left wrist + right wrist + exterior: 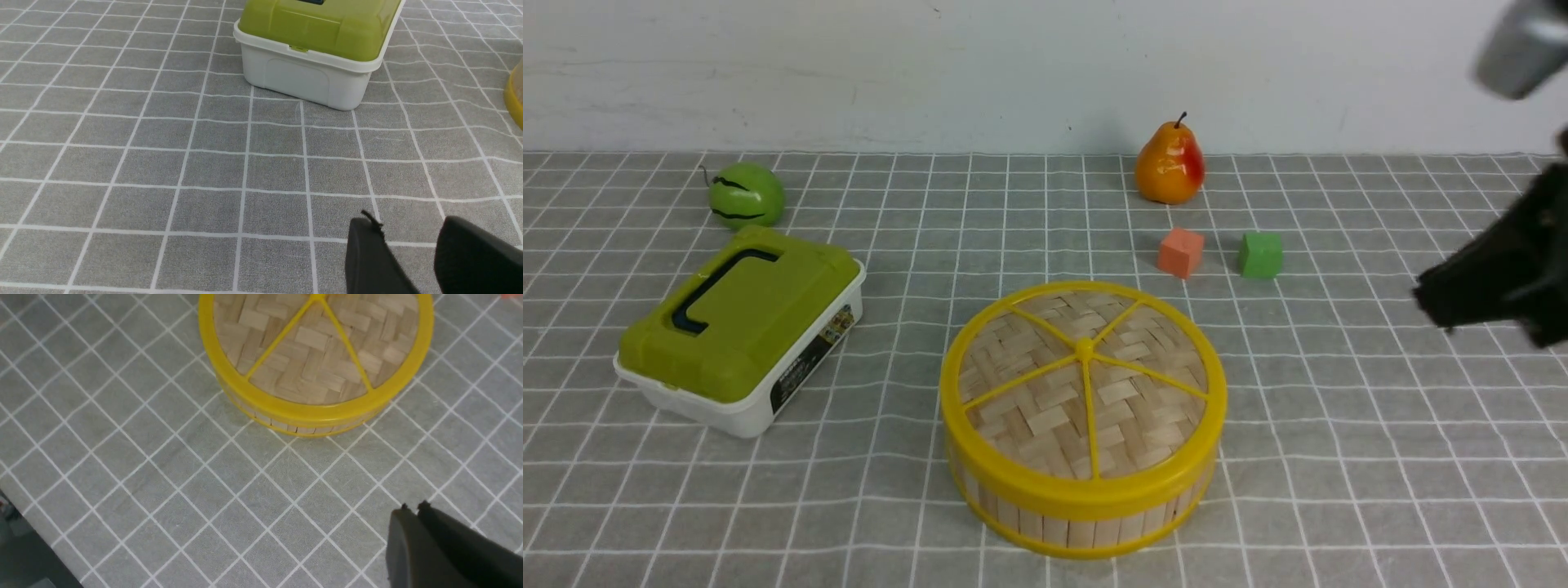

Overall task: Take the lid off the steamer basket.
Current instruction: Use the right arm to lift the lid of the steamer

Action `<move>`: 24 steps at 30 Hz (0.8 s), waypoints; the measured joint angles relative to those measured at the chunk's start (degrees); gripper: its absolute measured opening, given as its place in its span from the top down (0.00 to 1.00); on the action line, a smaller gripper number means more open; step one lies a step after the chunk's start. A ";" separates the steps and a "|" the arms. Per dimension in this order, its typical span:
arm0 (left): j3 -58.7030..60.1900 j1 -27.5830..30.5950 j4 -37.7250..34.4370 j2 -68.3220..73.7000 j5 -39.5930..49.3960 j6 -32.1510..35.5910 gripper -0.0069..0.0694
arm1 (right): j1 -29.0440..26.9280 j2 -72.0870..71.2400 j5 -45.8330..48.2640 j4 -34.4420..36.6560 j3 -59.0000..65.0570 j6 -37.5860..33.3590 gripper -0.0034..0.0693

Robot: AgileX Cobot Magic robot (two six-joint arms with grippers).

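Note:
The lid, a woven bamboo disc with a yellow rim and yellow spokes, sits flat on the steamer basket at the centre front of the table. In the right wrist view the lid and the basket's slat wall lie ahead of my right gripper, which is shut on nothing. That gripper hangs above the table at the far right, well apart from the basket. My left gripper is open over bare cloth, with a sliver of the basket's yellow rim off to one side.
A white box with an olive-green lid stands left of the basket, also in the left wrist view. Behind are a green striped ball, a pear, an orange cube and a green cube.

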 joint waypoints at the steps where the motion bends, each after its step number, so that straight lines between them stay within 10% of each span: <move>1: 0.00 0.00 0.00 0.00 0.00 0.00 0.60 | 0.51 1.04 0.00 -0.87 -0.56 0.75 0.95; 12: 0.00 0.00 0.00 0.00 0.00 0.00 0.60 | 13.11 26.68 -1.46 -11.75 -17.23 10.88 0.85; 24: 0.00 0.00 0.00 0.00 0.00 0.00 0.60 | 13.17 44.50 -5.91 -13.26 -29.86 18.62 0.25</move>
